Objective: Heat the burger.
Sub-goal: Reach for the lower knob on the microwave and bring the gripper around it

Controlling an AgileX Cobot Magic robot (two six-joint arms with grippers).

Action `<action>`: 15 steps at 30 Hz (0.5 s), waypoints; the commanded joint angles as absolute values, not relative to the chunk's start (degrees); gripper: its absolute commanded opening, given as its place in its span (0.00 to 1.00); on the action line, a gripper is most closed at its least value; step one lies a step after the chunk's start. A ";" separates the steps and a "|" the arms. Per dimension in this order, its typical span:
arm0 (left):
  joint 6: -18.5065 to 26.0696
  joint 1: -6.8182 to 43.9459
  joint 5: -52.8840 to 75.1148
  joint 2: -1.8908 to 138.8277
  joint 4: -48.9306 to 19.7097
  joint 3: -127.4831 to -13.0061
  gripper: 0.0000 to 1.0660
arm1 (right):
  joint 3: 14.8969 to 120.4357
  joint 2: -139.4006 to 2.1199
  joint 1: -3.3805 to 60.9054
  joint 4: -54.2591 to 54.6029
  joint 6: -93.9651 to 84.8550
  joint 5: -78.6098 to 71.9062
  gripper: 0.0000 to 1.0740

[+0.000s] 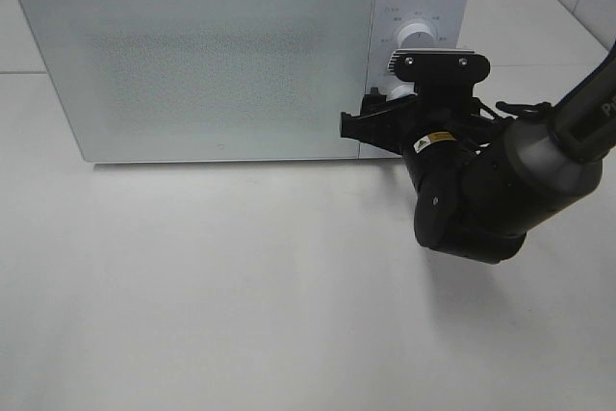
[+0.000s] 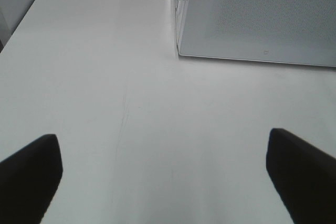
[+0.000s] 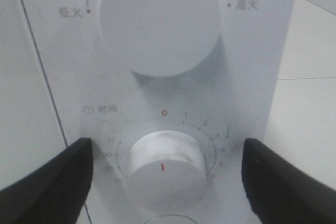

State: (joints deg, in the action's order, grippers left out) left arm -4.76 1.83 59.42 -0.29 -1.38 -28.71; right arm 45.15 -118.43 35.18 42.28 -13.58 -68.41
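I'm holding the right gripper [image 3: 167, 179] spread open, fingers [image 3: 52, 187] flanking the timer knob [image 3: 167, 167] without touching, power knob [image 3: 160, 22] just beyond, burger unseen and presumably behind the shut microwave door [image 1: 192, 64], so I'm judging the timer-setting step needs closing and twisting; left gripper [image 2: 165, 177] hanging open.

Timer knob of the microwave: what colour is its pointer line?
Red, on the white timer knob; best seen in the right wrist view.
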 commanded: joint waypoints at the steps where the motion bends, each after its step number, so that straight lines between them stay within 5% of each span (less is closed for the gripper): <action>1: -4.98 1.60 59.13 -1.60 -1.55 -28.65 0.92 | 45.84 -118.32 34.95 42.00 -13.18 -68.53 0.70; 15: -4.98 1.60 59.13 -1.60 -1.55 -28.65 0.92 | 45.84 -118.32 35.07 42.00 -13.24 -68.58 0.65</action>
State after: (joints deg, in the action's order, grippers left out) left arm -4.76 1.83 59.42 -0.29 -1.38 -28.71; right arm 45.21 -118.43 35.18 42.23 -13.58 -68.35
